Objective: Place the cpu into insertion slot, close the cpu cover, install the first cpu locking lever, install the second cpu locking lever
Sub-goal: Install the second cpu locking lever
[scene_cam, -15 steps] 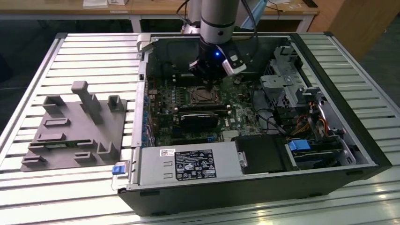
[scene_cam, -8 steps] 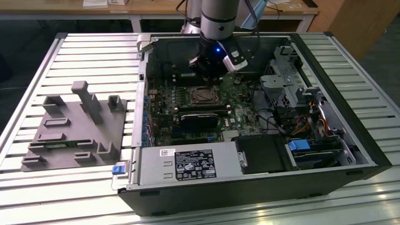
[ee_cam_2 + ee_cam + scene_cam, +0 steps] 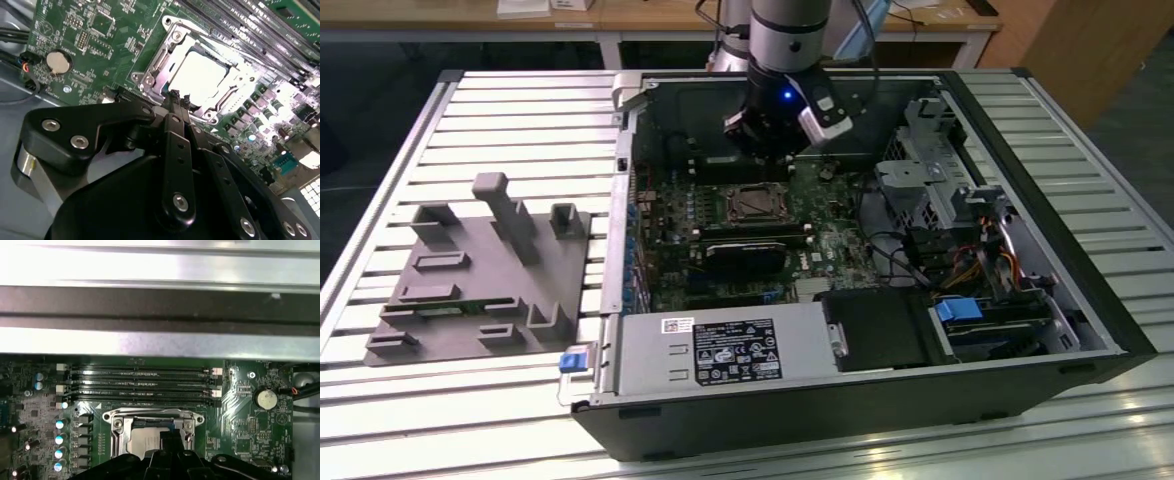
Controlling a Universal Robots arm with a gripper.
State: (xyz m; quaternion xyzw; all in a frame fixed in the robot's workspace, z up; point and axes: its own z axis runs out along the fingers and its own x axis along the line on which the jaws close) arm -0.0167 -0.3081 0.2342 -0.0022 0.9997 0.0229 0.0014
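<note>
Now the gripper [image 3: 176,100], fingers pinched together on nothing, hangs just above the cover's [image 3: 165,62] edge, cpu [image 3: 200,75] seated in mid-frame.

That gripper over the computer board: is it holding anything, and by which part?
Nothing held, it seems. The gripper is shut with nothing visible between its tips, just above the cpu, which sits in the insertion slot.

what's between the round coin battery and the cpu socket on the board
In the first wrist view, only bare green motherboard with small soldered parts lies between the coin battery and the insertion slot.
</note>
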